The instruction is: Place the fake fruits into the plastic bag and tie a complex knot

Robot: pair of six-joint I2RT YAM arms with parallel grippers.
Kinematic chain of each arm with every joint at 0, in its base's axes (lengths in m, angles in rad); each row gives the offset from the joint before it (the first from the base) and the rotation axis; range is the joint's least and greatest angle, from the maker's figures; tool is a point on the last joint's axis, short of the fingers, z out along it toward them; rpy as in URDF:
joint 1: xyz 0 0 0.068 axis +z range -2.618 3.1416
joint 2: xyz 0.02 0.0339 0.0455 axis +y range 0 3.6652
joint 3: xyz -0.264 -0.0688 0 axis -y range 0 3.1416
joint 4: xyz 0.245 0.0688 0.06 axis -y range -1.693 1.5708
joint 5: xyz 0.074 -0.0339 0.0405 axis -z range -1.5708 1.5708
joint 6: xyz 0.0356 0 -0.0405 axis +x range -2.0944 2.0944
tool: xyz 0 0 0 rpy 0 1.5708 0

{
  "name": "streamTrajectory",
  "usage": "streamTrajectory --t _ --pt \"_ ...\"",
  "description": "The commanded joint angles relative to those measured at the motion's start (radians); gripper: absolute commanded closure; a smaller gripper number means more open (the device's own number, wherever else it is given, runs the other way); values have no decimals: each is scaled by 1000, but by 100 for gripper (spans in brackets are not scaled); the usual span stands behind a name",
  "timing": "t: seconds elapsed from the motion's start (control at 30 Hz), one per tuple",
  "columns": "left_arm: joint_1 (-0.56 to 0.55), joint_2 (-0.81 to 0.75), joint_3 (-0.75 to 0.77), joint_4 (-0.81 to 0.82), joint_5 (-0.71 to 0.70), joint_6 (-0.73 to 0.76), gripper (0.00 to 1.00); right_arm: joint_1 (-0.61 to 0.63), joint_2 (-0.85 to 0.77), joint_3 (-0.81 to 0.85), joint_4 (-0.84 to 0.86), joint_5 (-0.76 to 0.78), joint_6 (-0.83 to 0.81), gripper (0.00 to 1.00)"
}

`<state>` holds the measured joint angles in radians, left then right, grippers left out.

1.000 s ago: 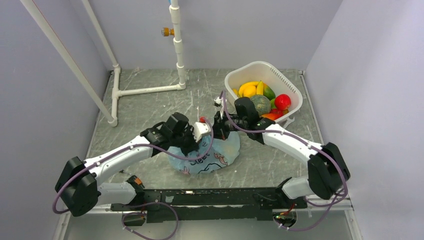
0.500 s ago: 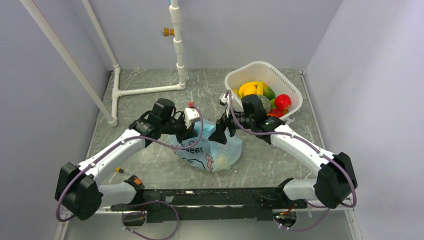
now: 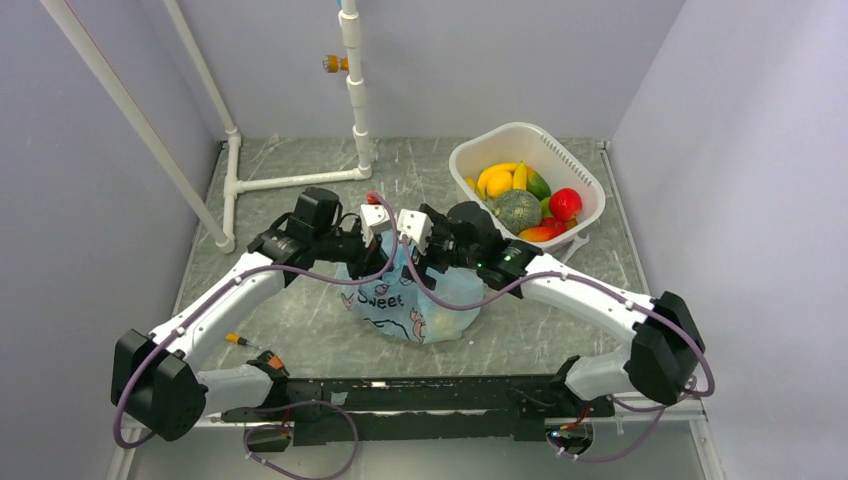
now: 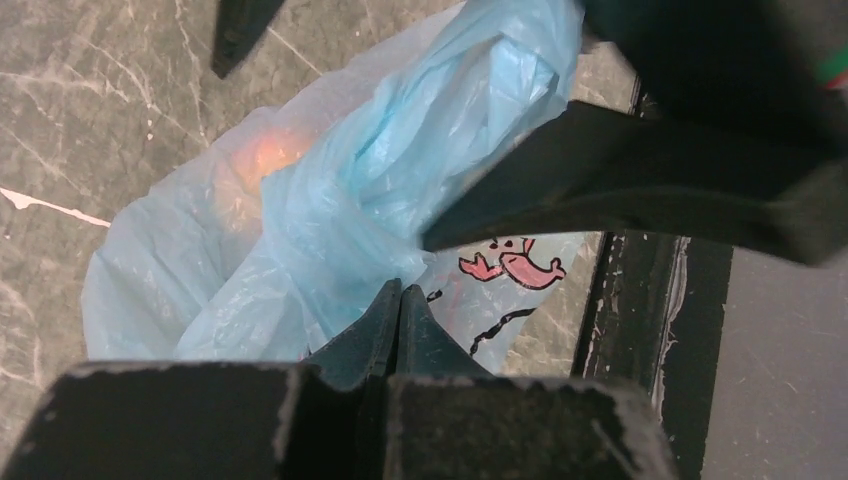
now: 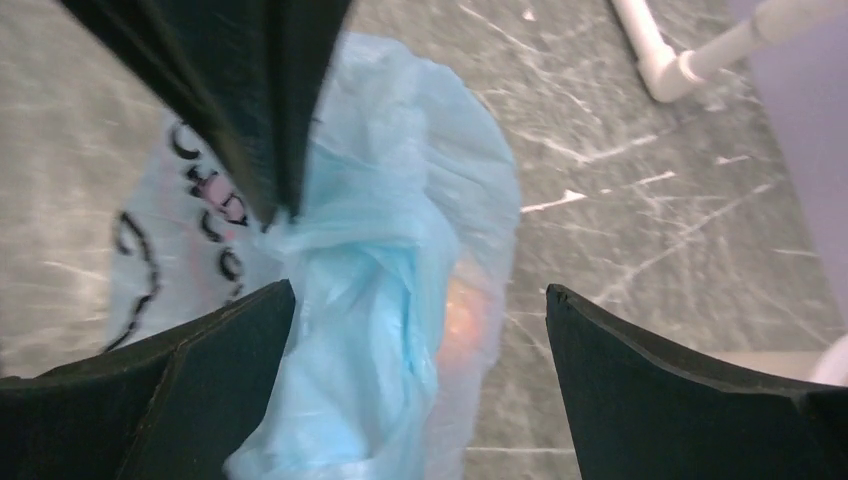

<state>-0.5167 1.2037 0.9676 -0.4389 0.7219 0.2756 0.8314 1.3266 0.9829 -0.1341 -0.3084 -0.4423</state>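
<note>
The light-blue plastic bag (image 3: 415, 300) stands on the table between my arms, its printed side facing the near edge. An orange fake fruit (image 5: 465, 310) glows through the film. My left gripper (image 4: 400, 288) is shut on the bunched, twisted top of the plastic bag (image 4: 400, 170). My right gripper (image 5: 417, 290) stands wide open, its fingers on either side of that bunched film without touching it. Both grippers meet above the bag in the top view, left gripper (image 3: 390, 250) and right gripper (image 3: 425, 262). Any knot is hidden in the gathered film. More fake fruits (image 3: 520, 208) lie in the basket.
A white slotted basket (image 3: 583, 165) sits at the back right, close behind my right forearm. White pipe framing (image 3: 300, 180) runs along the back left with an upright (image 3: 357, 90). A black rail (image 3: 420, 395) lines the near edge, and a small orange-tipped tool (image 3: 235, 340) lies near my left arm.
My right gripper has opened, let go of the bag film and turned nearly in place. The left gripper drew back and up, pulling the bag's top upright.
</note>
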Motion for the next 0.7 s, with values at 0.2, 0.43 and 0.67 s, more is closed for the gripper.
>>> streamTrajectory --t 0.2,0.43,0.67 --pt "37 -7 66 -35 133 30 100 -14 83 -22 147 16 -309 0" --pt "58 -13 72 -24 155 14 100 -21 96 -25 69 -110 -432 16" --pt "74 -61 45 -66 224 0 100 -87 183 119 25 -67 -238 95"
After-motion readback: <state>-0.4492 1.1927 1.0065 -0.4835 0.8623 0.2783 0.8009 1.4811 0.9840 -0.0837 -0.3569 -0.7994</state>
